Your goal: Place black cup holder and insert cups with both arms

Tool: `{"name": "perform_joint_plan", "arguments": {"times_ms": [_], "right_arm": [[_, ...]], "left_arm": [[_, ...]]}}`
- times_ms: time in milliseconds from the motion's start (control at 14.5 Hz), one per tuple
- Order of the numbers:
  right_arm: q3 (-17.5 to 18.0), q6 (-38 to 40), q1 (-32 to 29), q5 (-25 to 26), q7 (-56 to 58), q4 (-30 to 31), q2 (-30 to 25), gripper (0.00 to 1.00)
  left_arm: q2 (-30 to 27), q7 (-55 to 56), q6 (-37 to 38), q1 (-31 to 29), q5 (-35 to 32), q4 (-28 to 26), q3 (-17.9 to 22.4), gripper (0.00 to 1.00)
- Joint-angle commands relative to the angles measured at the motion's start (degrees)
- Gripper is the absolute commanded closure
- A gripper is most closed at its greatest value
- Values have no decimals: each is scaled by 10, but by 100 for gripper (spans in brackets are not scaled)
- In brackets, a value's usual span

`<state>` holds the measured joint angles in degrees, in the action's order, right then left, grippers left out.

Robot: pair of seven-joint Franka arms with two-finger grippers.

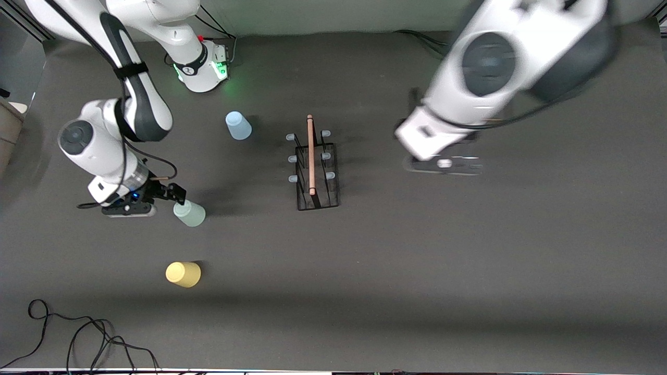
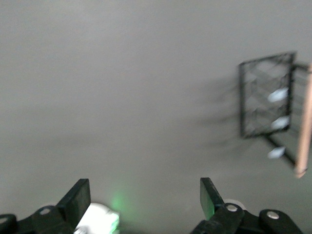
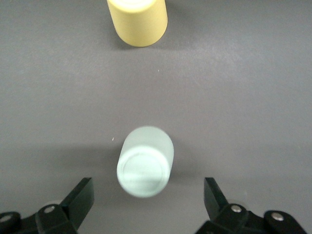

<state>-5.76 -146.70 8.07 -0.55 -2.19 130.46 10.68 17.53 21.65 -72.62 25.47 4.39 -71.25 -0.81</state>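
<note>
The black cup holder (image 1: 317,172) stands mid-table, its wooden rod on top; it also shows in the left wrist view (image 2: 267,97). The pale blue cup (image 1: 238,125) stands farther from the camera, toward the right arm's end. The sage green cup (image 1: 189,213) and the yellow cup (image 1: 183,274) stand nearer. My right gripper (image 1: 176,195) is open right beside the green cup (image 3: 145,162), which sits just ahead of its fingers, apart from them (image 3: 147,185). The yellow cup (image 3: 138,20) lies farther ahead. My left gripper (image 1: 443,164) is open and empty (image 2: 145,185) over bare table toward the left arm's end of the holder.
The right arm's base (image 1: 203,65) with a green light stands at the table's back edge. Black cables (image 1: 78,333) lie at the front corner at the right arm's end. A white, green-lit thing (image 2: 100,219) shows between the left fingers.
</note>
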Motion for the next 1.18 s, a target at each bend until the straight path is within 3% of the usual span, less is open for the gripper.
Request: {"name": "perform_joint_plan", "arguments": {"times_ms": [0, 138, 346, 623, 830, 899, 969, 1107], "right_arm": [[-3, -61, 5, -9, -4, 1, 44, 0], [-2, -72, 5, -9, -5, 1, 57, 0], [0, -73, 7, -10, -6, 1, 66, 0], [0, -67, 7, -9, -5, 1, 79, 3], [2, -49, 6, -10, -4, 1, 79, 51], [2, -41, 7, -9, -4, -1, 73, 62], [3, -24, 7, -9, -4, -6, 64, 72], [3, 27, 19, -10, -6, -27, 34, 76]], "left_arm": [[-26, -36, 65, -74, -11, -15, -5, 0], [-36, -44, 78, -126, -18, -16, -6, 0], [-53, -154, 80, -186, -27, -21, -4, 0], [-90, -232, 28, -218, -86, -75, -4, 0], [-122, -242, -46, -231, -86, -141, -4, 1], [-138, -257, -81, -233, -87, -174, -4, 1], [-157, -279, -128, -237, -86, -214, -4, 1], [-173, -296, -168, -239, -86, -240, -4, 1]]}}
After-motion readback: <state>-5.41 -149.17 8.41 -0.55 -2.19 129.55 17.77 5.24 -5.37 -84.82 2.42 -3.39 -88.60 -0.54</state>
